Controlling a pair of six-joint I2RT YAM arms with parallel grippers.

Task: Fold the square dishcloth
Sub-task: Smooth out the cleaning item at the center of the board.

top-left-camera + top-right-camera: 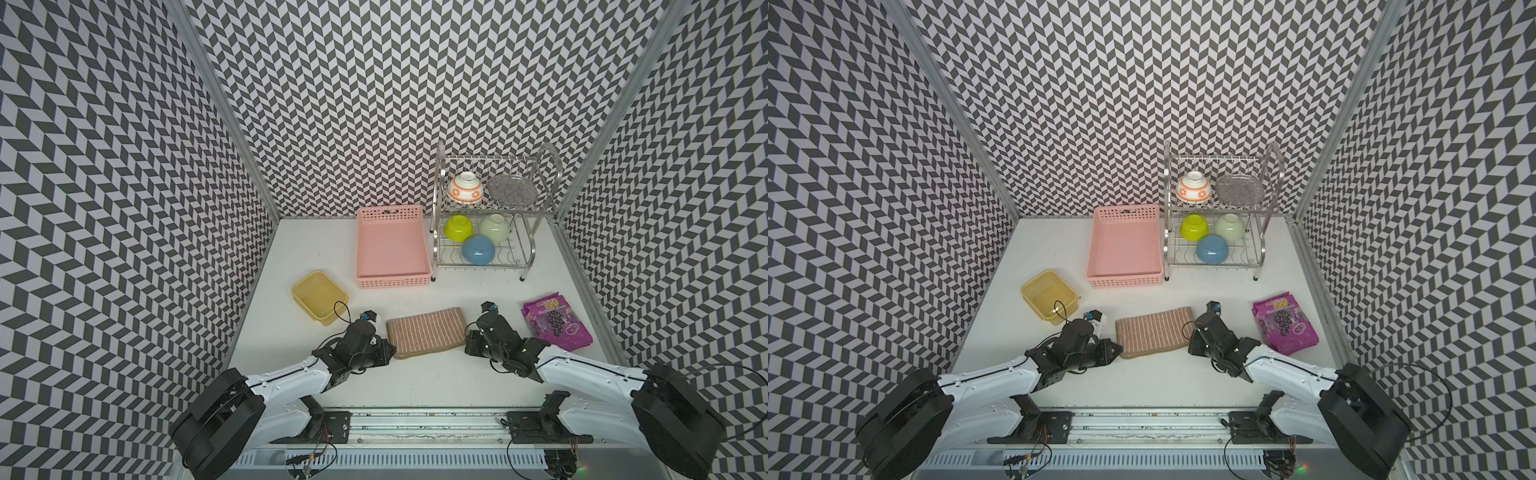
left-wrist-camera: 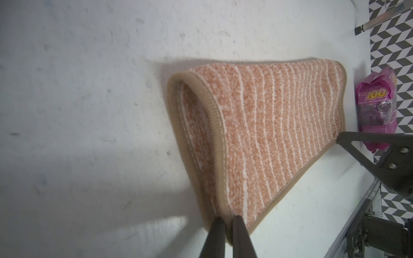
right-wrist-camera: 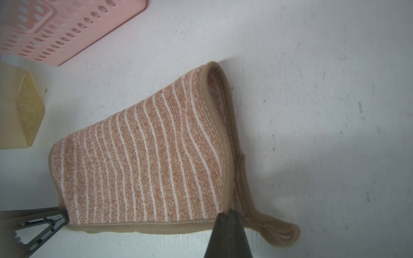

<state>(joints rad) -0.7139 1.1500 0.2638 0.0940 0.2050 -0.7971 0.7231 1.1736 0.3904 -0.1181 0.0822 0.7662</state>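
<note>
Your soft tan-brown, cream-striped square dishcloth (image 1: 428,332) lies folded in half on the white table (image 1: 374,299), front and centre between the two arms. Its long axis runs left to right, with the right end tipped a little toward the back wall, and the stripes cross the short way. The rounded fold faces the back; the brown-edged open side faces the arms' bases. Your left gripper (image 2: 225,217) sits at the near left corner with its jaws a sliver apart, and you cannot tell whether they pinch it. Your right gripper (image 3: 228,213) is clenched on the near right corner, beside the small brown loop (image 3: 283,232).
</note>
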